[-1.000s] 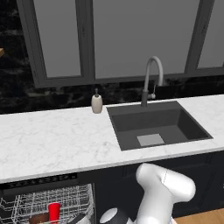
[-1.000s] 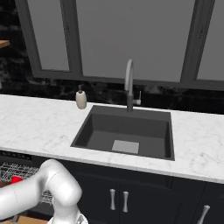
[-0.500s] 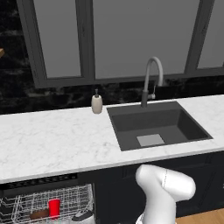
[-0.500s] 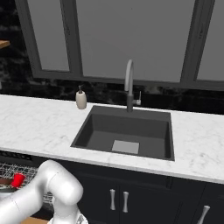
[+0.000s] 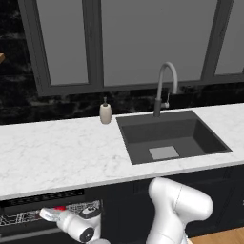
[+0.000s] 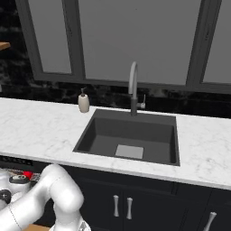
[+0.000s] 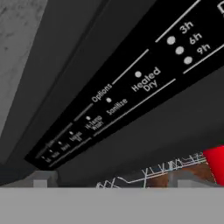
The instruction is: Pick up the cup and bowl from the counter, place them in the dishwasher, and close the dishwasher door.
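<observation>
One cup (image 7: 215, 161) in dishwasher (image 5: 50, 213) rack; one soap dispenser (image 5: 105, 112) on counter (image 5: 62, 152)

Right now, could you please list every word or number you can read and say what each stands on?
All stand on the dishwasher control strip:
"3h"
"6h"
"9h"
"Heated Dry"
"Sanitize"
"Options"
"Hi-Temp Wash", blurred, likely
Smaller labels at the strip's far end are too small to read.
A cut-off letter at the top right corner is unreadable.
</observation>
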Available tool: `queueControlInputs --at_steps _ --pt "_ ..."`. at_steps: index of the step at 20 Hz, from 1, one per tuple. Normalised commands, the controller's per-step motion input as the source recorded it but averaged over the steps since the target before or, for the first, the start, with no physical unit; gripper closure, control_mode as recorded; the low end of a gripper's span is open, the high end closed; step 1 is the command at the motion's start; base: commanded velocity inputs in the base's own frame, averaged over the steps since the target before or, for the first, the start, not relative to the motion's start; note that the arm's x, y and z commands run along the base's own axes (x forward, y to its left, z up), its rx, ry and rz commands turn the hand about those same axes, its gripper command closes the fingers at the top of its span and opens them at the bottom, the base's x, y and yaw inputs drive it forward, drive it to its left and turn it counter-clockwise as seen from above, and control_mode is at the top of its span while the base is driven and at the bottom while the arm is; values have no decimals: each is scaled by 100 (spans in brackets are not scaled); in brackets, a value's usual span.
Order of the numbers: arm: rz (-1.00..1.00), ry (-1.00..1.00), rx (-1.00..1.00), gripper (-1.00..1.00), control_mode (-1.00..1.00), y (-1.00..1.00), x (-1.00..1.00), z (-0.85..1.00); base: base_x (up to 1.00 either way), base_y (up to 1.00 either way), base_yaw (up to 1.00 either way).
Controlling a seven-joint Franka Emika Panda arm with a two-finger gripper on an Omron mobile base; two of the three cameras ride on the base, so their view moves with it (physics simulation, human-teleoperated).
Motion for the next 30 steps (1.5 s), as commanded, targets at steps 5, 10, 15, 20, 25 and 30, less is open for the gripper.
queueControlInputs --at_steps 5,10,15,20,25,30 --pt "-61 -36 11 -100 -100 0 23 -100 0 0 0" --pt "-57 -44 18 -100 -100 24 -43 -100 0 0 0" --pt "-50 -43 18 -100 -100 26 -52 -100 0 0 0" --pt "-11 -24 5 -100 -100 7 -100 -63 0 0 0" --pt "12 -15 1 -100 -100 -8 -100 -66 0 0 0" --pt "15 -4 -2 -100 -100 0 -73 -98 0 0 0"
